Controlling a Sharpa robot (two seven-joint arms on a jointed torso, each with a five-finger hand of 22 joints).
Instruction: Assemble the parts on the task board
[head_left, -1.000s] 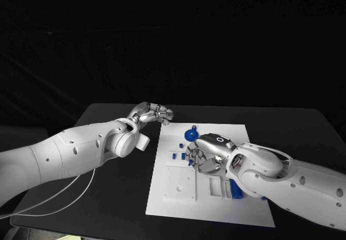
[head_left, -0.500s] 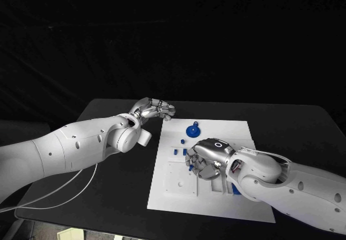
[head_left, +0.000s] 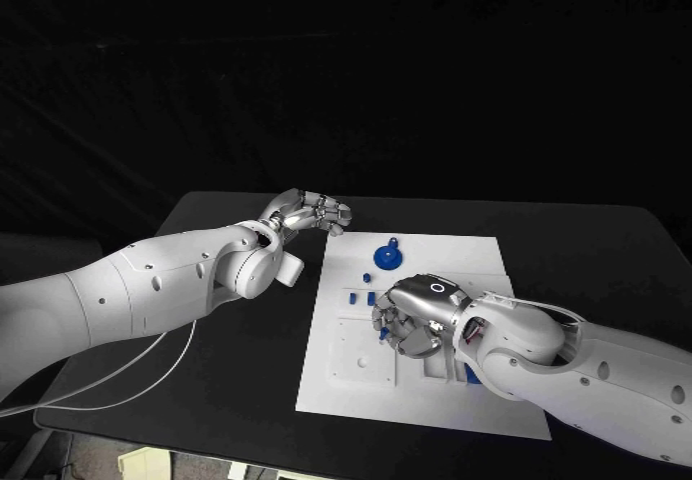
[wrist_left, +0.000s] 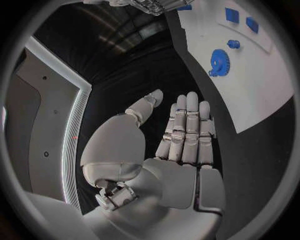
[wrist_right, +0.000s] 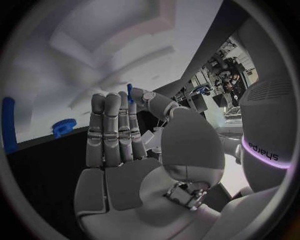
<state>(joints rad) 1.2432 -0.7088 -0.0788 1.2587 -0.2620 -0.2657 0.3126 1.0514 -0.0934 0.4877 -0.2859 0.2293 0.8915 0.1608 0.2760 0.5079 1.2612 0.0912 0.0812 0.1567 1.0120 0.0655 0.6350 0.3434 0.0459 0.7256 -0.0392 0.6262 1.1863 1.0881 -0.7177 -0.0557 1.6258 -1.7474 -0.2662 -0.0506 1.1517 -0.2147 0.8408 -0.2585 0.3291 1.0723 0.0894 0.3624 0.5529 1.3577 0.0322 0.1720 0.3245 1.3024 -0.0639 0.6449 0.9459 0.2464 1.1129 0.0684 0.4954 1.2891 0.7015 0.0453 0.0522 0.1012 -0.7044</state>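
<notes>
The white task board (head_left: 433, 400) lies mid-table. A blue gear (head_left: 387, 258) sits near its far edge, with small blue pieces (head_left: 351, 296) beside it. My right hand (head_left: 408, 320) hovers over the board's middle, and a small blue peg (wrist_right: 129, 92) is pinched between its thumb and a finger. The other fingers (wrist_right: 112, 130) are stretched out. My left hand (head_left: 307, 213) hangs over the black table just off the board's far left corner. It holds nothing, with its fingers (wrist_left: 187, 130) straight and side by side. The gear (wrist_left: 219, 62) and the board (wrist_left: 256, 95) lie beyond it.
Another blue piece (head_left: 472, 375) lies on the board under my right forearm. A long blue piece (wrist_right: 7, 125) and the gear (wrist_right: 61, 126) lie beyond my right hand. A white cable (head_left: 144, 370) trails over the table's left side.
The head view has shifted. Against the board, my right hand has drifted slightly toward the near side. My left hand keeps its place.
</notes>
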